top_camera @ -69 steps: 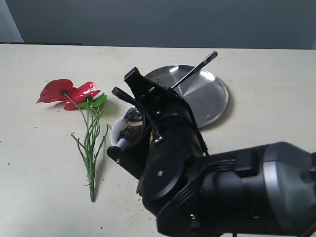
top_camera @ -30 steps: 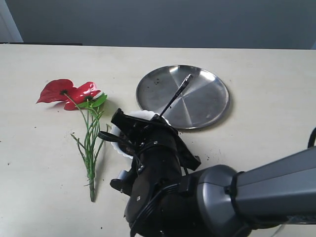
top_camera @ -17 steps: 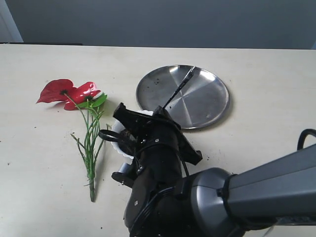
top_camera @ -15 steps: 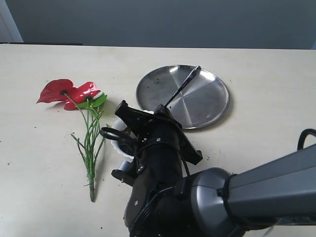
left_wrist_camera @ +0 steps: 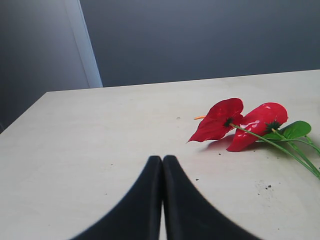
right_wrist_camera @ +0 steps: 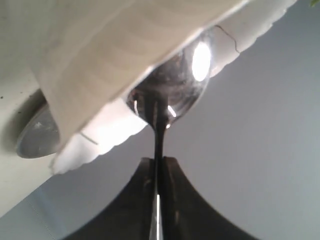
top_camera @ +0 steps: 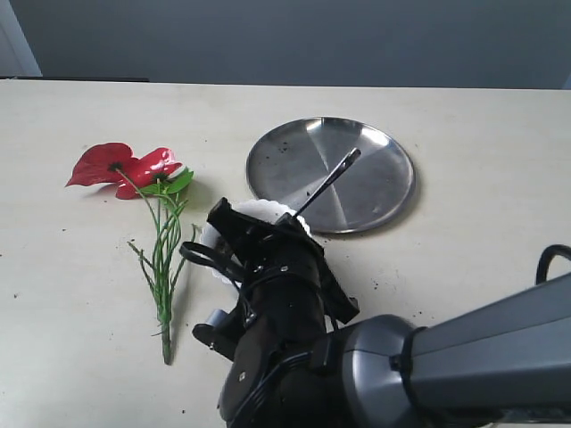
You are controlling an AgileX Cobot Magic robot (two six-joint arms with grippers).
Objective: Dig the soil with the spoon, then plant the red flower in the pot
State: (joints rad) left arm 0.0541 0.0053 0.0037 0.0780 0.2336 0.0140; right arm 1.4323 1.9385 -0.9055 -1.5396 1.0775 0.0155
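Pinching the slim metal handle of the spoon (top_camera: 326, 182), the right gripper (right_wrist_camera: 158, 164) has both black fingers tight against it. I read this as a firm grip. In the right wrist view the shiny round bowl sits against the scalloped rim of the pot (right_wrist_camera: 105, 60), a white plastic one with a ribbed wall. From the exterior view the handle tip slants up over the steel plate (top_camera: 379, 183), which is flat, round and lightly dusted with dark specks. The arm covers most of the pot, so I cannot see the soil inside.

The left gripper (left_wrist_camera: 162, 160) hangs above bare table with its two tapered fingers pressed together, nothing between them.

The red flower (top_camera: 125, 165) lies flat on the pale matte table (top_camera: 482, 134), well left of the pot. Its blooms are glossy and heart-shaped, its stems thin and green, trailing toward the near edge. A few soil crumbs (top_camera: 376, 285) lie right of the arm. The table is open on the far right and behind the plate.
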